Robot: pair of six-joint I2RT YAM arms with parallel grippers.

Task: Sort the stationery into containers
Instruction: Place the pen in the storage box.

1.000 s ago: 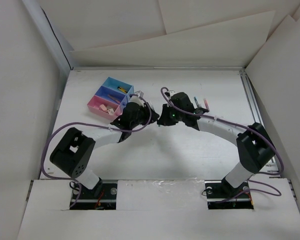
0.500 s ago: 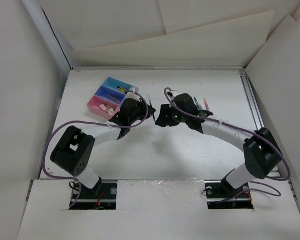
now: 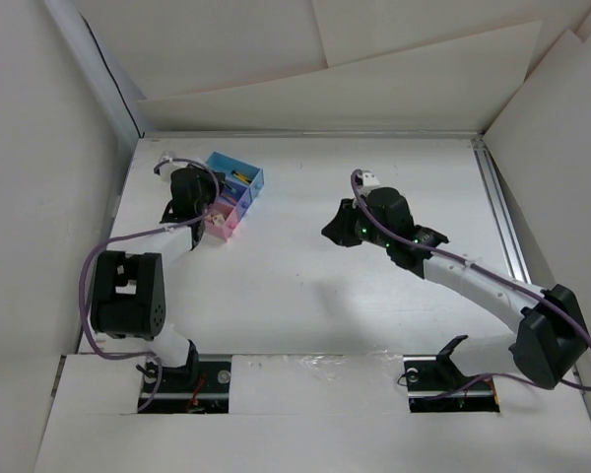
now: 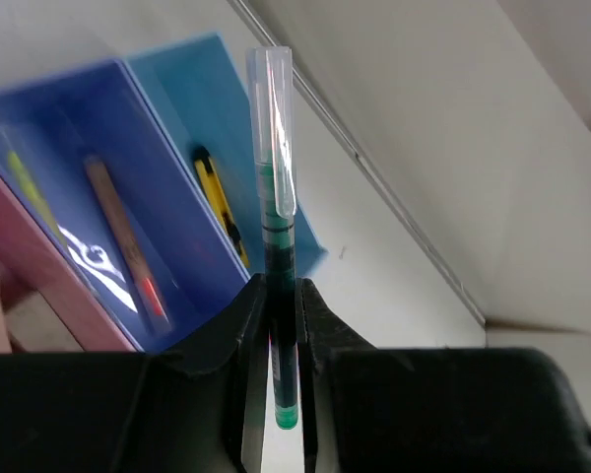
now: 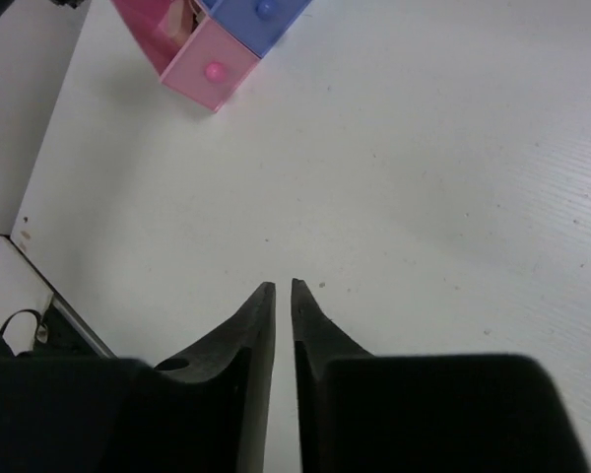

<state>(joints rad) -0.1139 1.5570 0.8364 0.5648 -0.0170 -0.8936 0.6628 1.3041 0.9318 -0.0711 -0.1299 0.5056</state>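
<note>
Left gripper (image 4: 279, 296): clamped on a pen (image 4: 277, 187), pinched near its lower end, the clear cap pointing away from the fingers.
Bins from the left gripper: beyond the pen. The light-blue bin (image 4: 192, 99) is straight behind it with a yellow piece (image 4: 222, 209) inside, the blue-violet bin (image 4: 59, 128) is to its left, and the pink bin (image 4: 34, 261) is furthest left.
Right gripper (image 5: 281, 286): jaws a narrow slit apart, nothing between them, over the bare table (image 5: 424, 197).
Bins from the right gripper: well apart, ahead and to the left.
</note>
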